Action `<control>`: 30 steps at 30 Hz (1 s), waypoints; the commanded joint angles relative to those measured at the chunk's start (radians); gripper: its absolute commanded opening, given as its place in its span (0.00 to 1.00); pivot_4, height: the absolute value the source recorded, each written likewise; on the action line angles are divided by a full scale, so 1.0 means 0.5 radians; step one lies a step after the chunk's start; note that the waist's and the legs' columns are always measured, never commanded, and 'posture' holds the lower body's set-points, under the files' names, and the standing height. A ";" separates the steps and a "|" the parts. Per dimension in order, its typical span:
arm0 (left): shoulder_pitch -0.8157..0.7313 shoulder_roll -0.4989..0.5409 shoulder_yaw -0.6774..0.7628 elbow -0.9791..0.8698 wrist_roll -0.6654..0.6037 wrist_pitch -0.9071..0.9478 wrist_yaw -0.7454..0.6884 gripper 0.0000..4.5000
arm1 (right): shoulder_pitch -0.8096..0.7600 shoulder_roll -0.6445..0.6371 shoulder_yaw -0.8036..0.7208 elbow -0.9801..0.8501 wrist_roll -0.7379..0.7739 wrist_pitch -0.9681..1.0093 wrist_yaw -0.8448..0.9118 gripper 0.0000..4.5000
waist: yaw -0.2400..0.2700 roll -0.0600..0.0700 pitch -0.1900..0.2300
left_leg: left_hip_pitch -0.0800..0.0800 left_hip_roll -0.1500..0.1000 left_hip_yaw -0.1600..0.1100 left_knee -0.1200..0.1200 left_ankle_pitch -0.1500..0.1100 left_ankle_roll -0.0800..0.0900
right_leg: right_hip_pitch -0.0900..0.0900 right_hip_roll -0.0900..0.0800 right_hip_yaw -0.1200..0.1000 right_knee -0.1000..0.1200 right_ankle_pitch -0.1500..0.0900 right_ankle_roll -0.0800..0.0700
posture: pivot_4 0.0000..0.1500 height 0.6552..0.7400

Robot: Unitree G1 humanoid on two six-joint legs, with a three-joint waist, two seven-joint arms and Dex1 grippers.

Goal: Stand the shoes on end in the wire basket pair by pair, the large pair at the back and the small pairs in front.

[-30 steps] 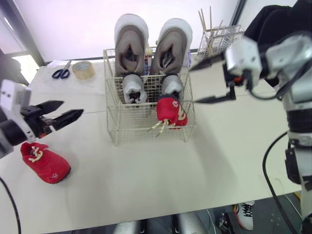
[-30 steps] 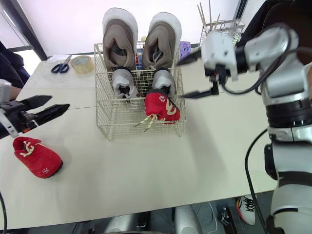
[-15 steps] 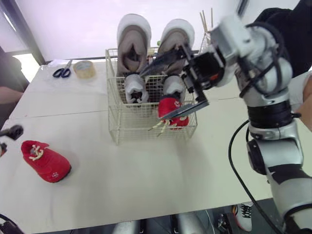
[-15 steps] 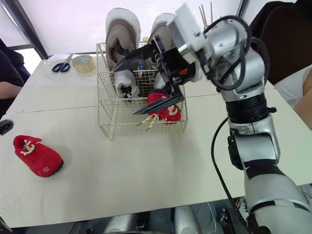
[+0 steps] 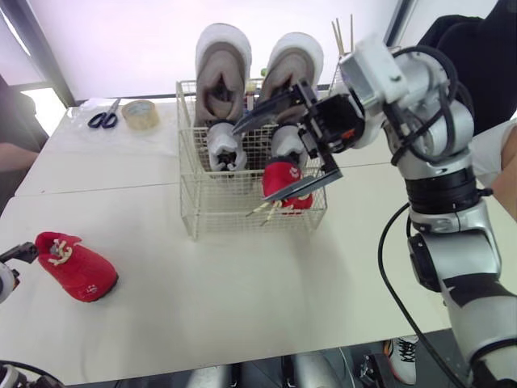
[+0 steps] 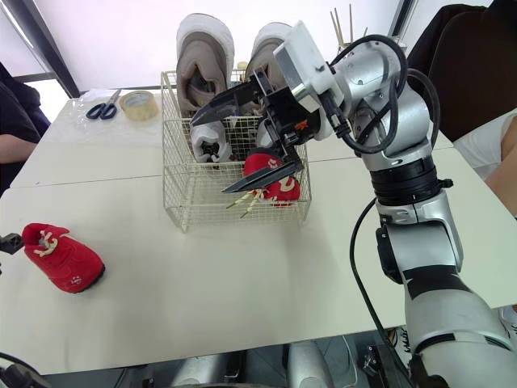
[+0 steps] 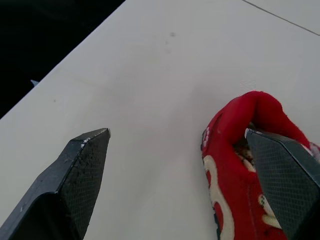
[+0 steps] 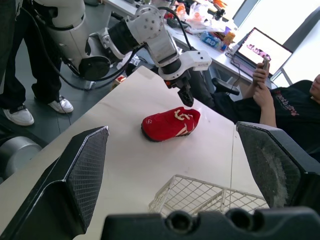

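Wire basket [image 5: 194,212] sits mid-table with the large pair [image 5: 220,65] on end along its back, a smaller pair [image 5: 222,147] just in front of them, and a single small shoe [image 5: 283,179] in the front right corner. Out on the table [image 5: 242,299], well left of the basket and nearer the front edge, lies the loose shoe [image 5: 77,267]. Behind the basket to the left are scissors [image 5: 101,120] beside a tape roll [image 5: 139,114], and behind to the right a rack of sticks [image 5: 359,65]

Premises: a robotics laboratory. A plain white bench [image 5: 242,275] carries blue-handled scissors [image 5: 102,120] and a roll of brown packing tape [image 5: 140,113]. An open laptop [image 8: 262,46] stands near a seated person in black clothing [image 8: 280,105].
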 commanded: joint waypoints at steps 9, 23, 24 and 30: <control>-0.071 0.020 -0.206 0.332 0.337 -0.067 -0.217 1.00 | -0.021 -0.094 -0.086 -0.130 0.003 0.069 -0.074 1.00 | -0.001 0.000 0.000 | 0.000 0.000 0.000 -0.001 0.000 0.000 | -0.001 0.000 0.000 0.000 0.000 0.000 | 1.00 1.00; -0.305 0.181 -0.284 0.713 0.556 -0.469 -0.439 0.01 | 0.026 -0.193 -0.116 -0.197 -0.010 0.157 -0.190 1.00 | -0.002 -0.001 0.000 | 0.000 0.000 0.000 -0.002 -0.001 0.000 | -0.001 -0.001 0.000 0.000 0.000 0.000 | 1.00 1.00; -0.354 0.179 -0.270 0.674 0.558 -0.510 -0.433 0.01 | 0.037 -0.209 -0.122 -0.207 -0.008 0.173 -0.204 1.00 | -0.001 -0.001 0.000 | -0.001 0.000 0.000 -0.002 -0.001 0.000 | -0.001 -0.001 0.000 -0.001 0.000 0.000 | 1.00 1.00; -0.722 0.089 -0.327 0.092 0.326 -0.899 -0.576 0.01 | 0.137 -0.351 -0.269 -0.272 0.083 0.423 -0.372 1.00 | 0.023 -0.016 0.002 | -0.007 0.000 0.000 0.001 -0.001 0.000 | -0.002 -0.003 -0.002 -0.005 0.001 -0.001 | 1.00 1.00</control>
